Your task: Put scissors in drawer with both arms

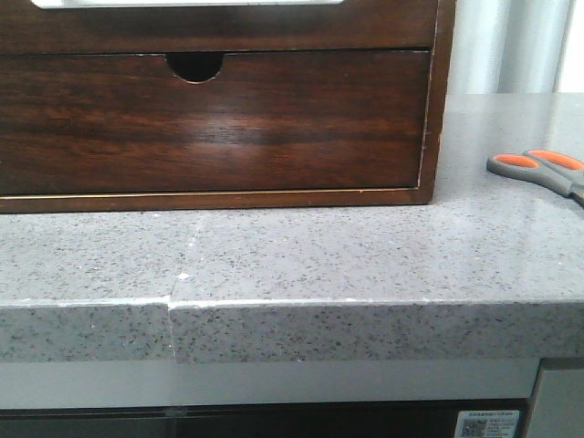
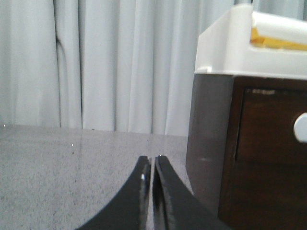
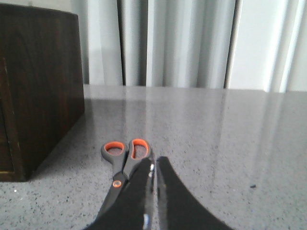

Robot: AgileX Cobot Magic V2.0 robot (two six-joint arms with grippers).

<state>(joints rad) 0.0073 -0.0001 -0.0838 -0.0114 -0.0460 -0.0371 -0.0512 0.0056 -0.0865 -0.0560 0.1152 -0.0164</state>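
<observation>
While both arms sit low over the grey speckled counter (image 1: 301,260), neither pincer holds anything. The left pincer (image 2: 152,165) has its two dark curved fingers (image 2: 139,191) drawn together until only a thin slit shows between the tips, with bare stone beneath and ahead of them. Just off to one side of those tips stands the dark-brown wooden cabinet (image 2: 249,158), its near corner close to the fingers, with a white tray (image 2: 230,48) resting on top and pale curtains (image 2: 96,62) hanging behind.

The right pincer (image 3: 155,165) is likewise pinched narrow, the tips nearly touching. The scissors (image 3: 123,160) lie flat on the counter directly under and just ahead of it: the orange-lined loops point away from the fingertips, the grey handles run back beneath one finger, and the blades are partly in view beside the pincer itself. I cannot tell whether the fingers touch the scissors or hover just above them. The cabinet's side stands well apart from this pincer, across open stone.

In the front view, the scissors' handles appear at the far right of the counter, clear of the cabinet. The drawer (image 1: 187,3) shows only as a pale strip at the very top, above a lower drawer front (image 1: 214,123) with a half-round notch; both look closed.
</observation>
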